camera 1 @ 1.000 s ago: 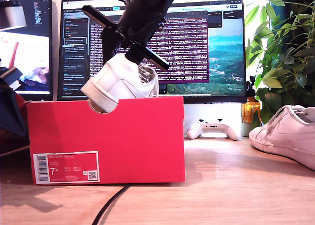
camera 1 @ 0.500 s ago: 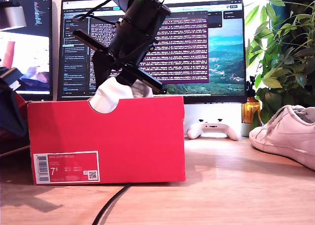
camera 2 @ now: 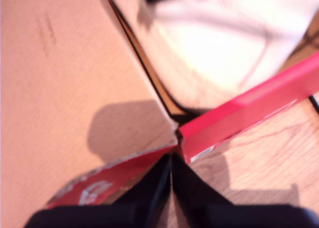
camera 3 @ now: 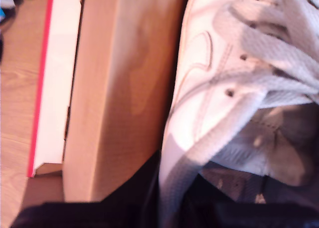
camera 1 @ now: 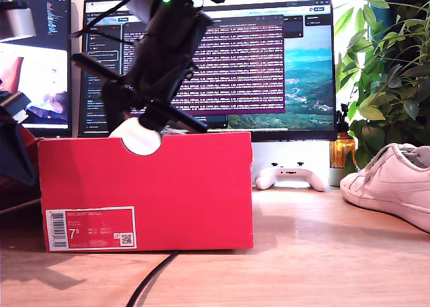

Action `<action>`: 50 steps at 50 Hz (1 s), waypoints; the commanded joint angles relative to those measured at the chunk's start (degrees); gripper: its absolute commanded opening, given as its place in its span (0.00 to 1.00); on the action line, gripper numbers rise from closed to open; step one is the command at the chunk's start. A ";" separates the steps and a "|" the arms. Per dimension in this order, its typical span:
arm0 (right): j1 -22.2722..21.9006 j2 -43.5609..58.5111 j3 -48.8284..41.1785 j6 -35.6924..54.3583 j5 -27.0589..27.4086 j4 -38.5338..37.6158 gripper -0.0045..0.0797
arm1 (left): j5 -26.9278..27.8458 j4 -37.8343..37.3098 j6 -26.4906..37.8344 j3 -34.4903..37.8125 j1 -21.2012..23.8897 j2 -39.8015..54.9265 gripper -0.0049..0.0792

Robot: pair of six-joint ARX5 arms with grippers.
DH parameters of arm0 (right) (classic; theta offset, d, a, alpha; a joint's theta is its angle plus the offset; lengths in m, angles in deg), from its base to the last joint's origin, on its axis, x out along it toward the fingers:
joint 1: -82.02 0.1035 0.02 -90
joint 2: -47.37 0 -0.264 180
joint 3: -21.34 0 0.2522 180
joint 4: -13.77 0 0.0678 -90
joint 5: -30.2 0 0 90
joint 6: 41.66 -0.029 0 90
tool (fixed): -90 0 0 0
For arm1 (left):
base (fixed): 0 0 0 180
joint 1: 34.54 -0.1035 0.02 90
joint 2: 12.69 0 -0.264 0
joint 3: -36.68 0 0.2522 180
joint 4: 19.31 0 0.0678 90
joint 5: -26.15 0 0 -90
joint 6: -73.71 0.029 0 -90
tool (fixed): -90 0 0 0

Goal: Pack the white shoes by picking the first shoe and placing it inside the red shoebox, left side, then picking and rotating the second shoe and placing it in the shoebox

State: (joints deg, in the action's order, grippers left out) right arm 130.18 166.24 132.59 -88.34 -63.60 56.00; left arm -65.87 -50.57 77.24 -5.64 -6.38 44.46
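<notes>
The red shoebox (camera 1: 168, 186) stands at the exterior view's left with its 7.5 label facing the camera. My second gripper (camera 1: 152, 121) hangs over its rim, shut on a white shoe (camera 1: 139, 138) that sits mostly inside the box and shows only through the finger notch. In the second wrist view that shoe (camera 3: 214, 63), laces up, lies against the box's brown inner wall (camera 3: 119, 88). My first gripper (camera 2: 171, 180) is shut with nothing in it, just outside a box corner (camera 2: 239, 118). The other white shoe (camera 1: 393, 183) rests on the table at the exterior view's right.
Two monitors (camera 1: 269, 58) stand behind the box. A white game controller (camera 1: 290, 176) lies behind and to the exterior view's right of the box. A plant (camera 1: 386, 72) stands at the back right of that view. A black cable (camera 1: 151, 280) runs across the table's front.
My second gripper has come down and toward the exterior view's left, lowering the white shoe from above the rim into the box.
</notes>
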 commanded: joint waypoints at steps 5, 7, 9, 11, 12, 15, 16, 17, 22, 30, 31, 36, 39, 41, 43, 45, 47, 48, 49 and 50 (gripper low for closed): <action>0.63 1.25 1.14 0.15 1.46 -1.81 0.08 | 0.04 0.55 -0.11 0.00 0.35 0.24 0.04; 0.57 1.33 1.14 0.15 1.55 -1.73 0.08 | 0.04 0.50 -0.11 0.00 0.35 0.24 0.04; 0.55 1.42 1.14 0.15 1.73 -1.79 0.09 | 0.04 0.39 -0.11 0.00 0.35 0.24 0.04; 0.52 1.53 1.14 0.15 2.40 -1.90 0.13 | 0.04 0.35 -0.11 0.00 0.35 0.24 0.04; 0.52 1.53 1.14 0.17 2.56 -1.95 0.15 | 0.04 0.33 -0.11 0.00 0.35 0.24 0.04; 0.52 1.53 1.14 0.17 2.56 -2.08 0.24 | 0.04 0.33 -0.11 0.00 0.35 0.24 0.04; 0.52 1.53 1.14 0.17 2.51 -2.08 0.27 | 0.04 0.33 -0.11 0.00 0.35 0.24 0.04; 0.52 1.53 1.14 0.17 2.49 -2.08 0.31 | 0.04 0.33 -0.11 0.00 0.35 0.24 0.04; 0.52 1.53 1.16 0.22 2.36 -2.54 0.40 | 0.04 0.33 -0.11 0.00 0.35 0.24 0.04; 0.57 1.42 1.77 0.66 2.25 -1.79 0.40 | 0.04 0.33 -0.13 0.00 0.35 0.24 0.04; 0.57 1.22 2.03 1.14 2.25 -1.05 0.40 | 0.04 0.33 -0.13 0.00 0.35 0.24 0.04; -0.17 0.55 4.85 1.95 2.25 3.61 0.40 | 0.04 0.37 -0.13 0.00 0.35 0.24 0.04; -0.94 0.00 7.41 2.23 2.27 7.50 0.40 | 0.07 0.37 -0.13 0.00 0.35 0.24 0.04; -1.53 -0.26 9.35 3.39 2.27 10.25 0.40 | 0.04 0.39 -0.13 0.00 0.35 0.24 0.04; -2.19 -0.55 11.56 5.07 2.27 13.07 0.40 | 0.04 0.37 -0.13 0.00 0.35 0.24 0.04; -2.93 -0.76 13.75 6.58 2.29 15.61 0.40 | 0.04 0.39 -0.13 0.00 0.35 0.24 0.04; -3.67 -0.90 15.96 7.10 2.27 18.62 0.40 | 0.04 0.39 -0.13 0.00 0.35 0.24 0.04; -3.96 -0.94 16.87 7.28 2.27 19.78 0.40 | 0.04 0.39 -0.13 0.00 0.35 0.24 0.04; -4.33 -0.96 17.86 7.28 2.25 21.20 0.40 | 0.04 0.39 -0.13 0.00 0.35 0.24 0.04; -4.66 -0.96 18.75 7.28 2.23 22.47 0.40 | 0.04 0.39 -0.13 0.00 0.35 0.24 0.04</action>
State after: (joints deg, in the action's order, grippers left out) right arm 126.97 166.63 150.04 -81.76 -61.37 76.02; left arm -65.87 -50.61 77.24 -5.64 -6.38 44.46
